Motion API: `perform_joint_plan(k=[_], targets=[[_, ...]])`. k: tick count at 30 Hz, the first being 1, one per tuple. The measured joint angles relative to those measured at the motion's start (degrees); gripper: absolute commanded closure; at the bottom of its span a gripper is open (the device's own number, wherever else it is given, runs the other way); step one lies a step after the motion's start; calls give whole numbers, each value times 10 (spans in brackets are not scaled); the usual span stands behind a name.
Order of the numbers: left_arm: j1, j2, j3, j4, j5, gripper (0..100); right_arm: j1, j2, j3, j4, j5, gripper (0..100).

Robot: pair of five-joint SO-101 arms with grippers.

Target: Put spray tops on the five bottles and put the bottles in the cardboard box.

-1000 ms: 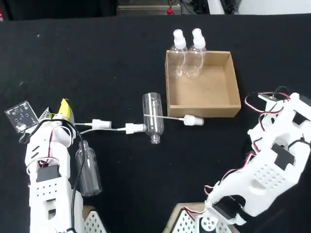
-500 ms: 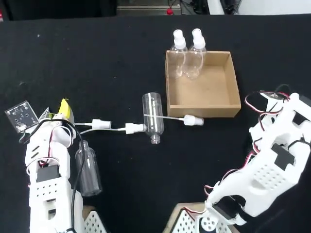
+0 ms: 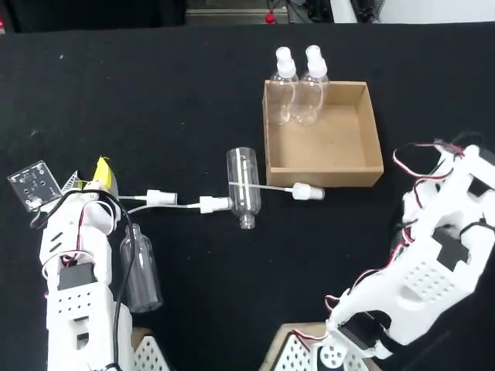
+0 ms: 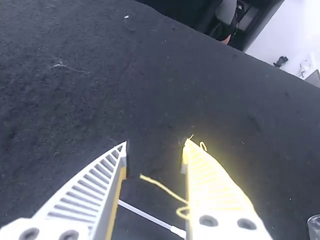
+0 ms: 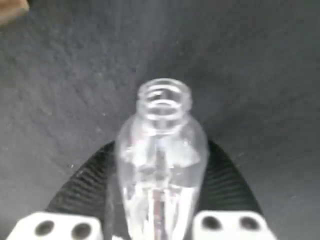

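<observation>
Two clear bottles with white spray tops (image 3: 286, 83) (image 3: 313, 81) stand at the far left corner of the cardboard box (image 3: 363, 166). An uncapped bottle (image 3: 244, 185) lies left of the box. Another uncapped bottle (image 3: 141, 267) lies beside the left arm. Three loose spray tops (image 3: 161, 198) (image 3: 213, 204) (image 3: 308, 192) lie in a row on the black table. My right gripper (image 5: 161, 150) is closing on an uncapped clear bottle (image 5: 160, 165), neck pointing away. My left gripper (image 4: 155, 145) stands open over bare black cloth, left of the spray tops (image 3: 91, 179).
The right arm (image 3: 441, 255) stands at the near right, just in front of the box's near right corner. A small circuit board (image 3: 35, 184) lies left of the left gripper. A thin white dip tube (image 4: 145, 215) runs between the left gripper's fingers.
The right arm has shifted slightly farther out, its gripper now closing on a bottle. The left arm and the things on the table have not moved.
</observation>
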Motion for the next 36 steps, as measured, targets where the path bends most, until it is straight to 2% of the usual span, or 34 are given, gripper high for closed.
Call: perform_joint_plan(k=[5, 12, 14, 16, 19, 21, 24, 28, 36], targets=[[0, 0, 0, 0, 0, 823, -5, 5, -75, -6, 99, 987], [0, 0, 0, 0, 0, 823, -11, 66, -123, -4, 367, 983], [0, 0, 0, 0, 0, 823, -8, 74, -125, -1, 409, 981], [0, 0, 0, 0, 0, 823, 0, 76, -127, -1, 432, 929], [0, 0, 0, 0, 0, 823, 4, 76, -127, 3, 441, 784], [0, 0, 0, 0, 0, 823, 4, 76, -127, 17, 443, 730], [0, 0, 0, 0, 0, 823, 4, 76, -128, 50, 436, 737], [0, 0, 0, 0, 0, 823, -1, 76, -146, 101, 367, 750], [0, 0, 0, 0, 0, 823, -14, 115, -209, 113, 306, 750]])
